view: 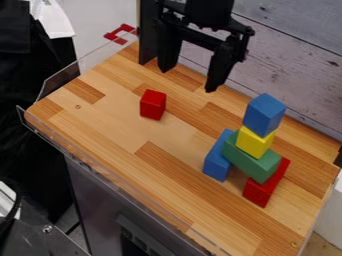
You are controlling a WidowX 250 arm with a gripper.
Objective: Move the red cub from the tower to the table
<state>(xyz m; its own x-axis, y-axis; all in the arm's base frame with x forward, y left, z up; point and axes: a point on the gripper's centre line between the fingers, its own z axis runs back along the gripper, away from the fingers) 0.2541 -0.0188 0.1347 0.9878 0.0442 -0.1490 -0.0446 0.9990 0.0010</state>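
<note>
Red cube (153,104) sits on wooden tabletop (107,120), well apart from block tower (250,157). Gripper (188,80) hangs over tabletop, released, fingers spread wide. Blue cube (263,114) tops tower, resting on yellow block (254,143).

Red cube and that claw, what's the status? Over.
Gripper open and empty, over the table. Red cube on the table, apart from the block tower. Nothing on top of the cube.
</note>
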